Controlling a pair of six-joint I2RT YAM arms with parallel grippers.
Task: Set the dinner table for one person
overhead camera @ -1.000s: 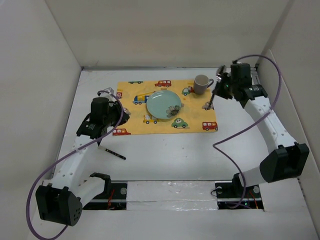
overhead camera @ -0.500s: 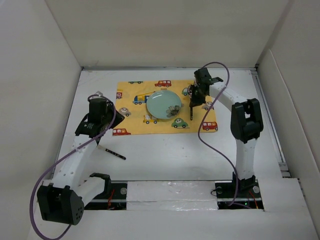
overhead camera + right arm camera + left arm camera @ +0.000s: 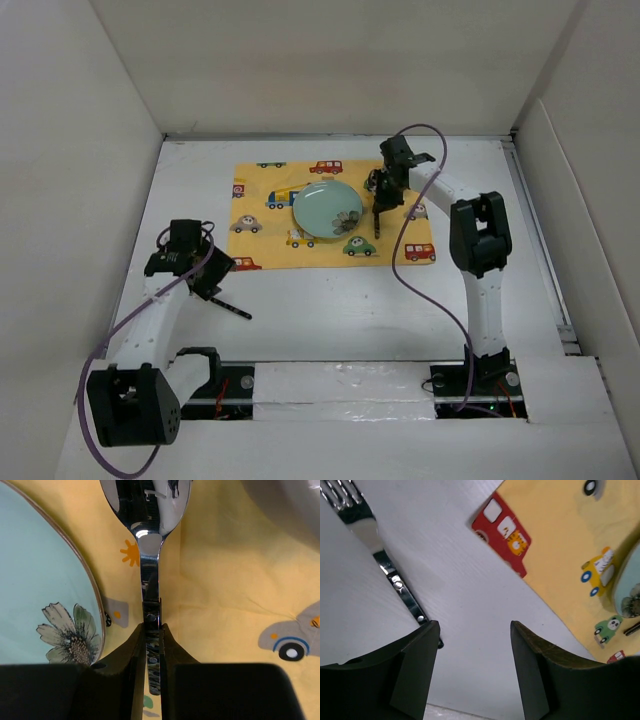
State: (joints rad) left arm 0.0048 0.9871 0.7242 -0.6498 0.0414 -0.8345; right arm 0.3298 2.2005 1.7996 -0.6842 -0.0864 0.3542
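Observation:
The white dinner table (image 3: 330, 300) carries a yellow car-print placemat (image 3: 262, 215) with a pale blue flowered plate (image 3: 322, 208) on it. My right gripper (image 3: 379, 203) is shut on the dark handle of a spoon (image 3: 145, 510), just right of the plate (image 3: 40, 580) and over the placemat (image 3: 225, 580). A black-handled fork (image 3: 232, 309) lies on the bare table below the placemat's left corner. My left gripper (image 3: 475, 630) hovers open over the table beside the fork (image 3: 370, 535), whose handle end runs under the left finger (image 3: 415, 670). Nothing sits between those jaws.
White walls enclose the table on three sides. A blurred pale object (image 3: 285, 505) fills the top right corner of the right wrist view, close to the spoon bowl. The right arm (image 3: 470, 230) arches over the placemat's right edge. Both arm bases sit at the near edge.
The right arm came down and a little left with the spoon to beside the plate. The left arm drew back from the placemat toward the fork, and its jaws opened.

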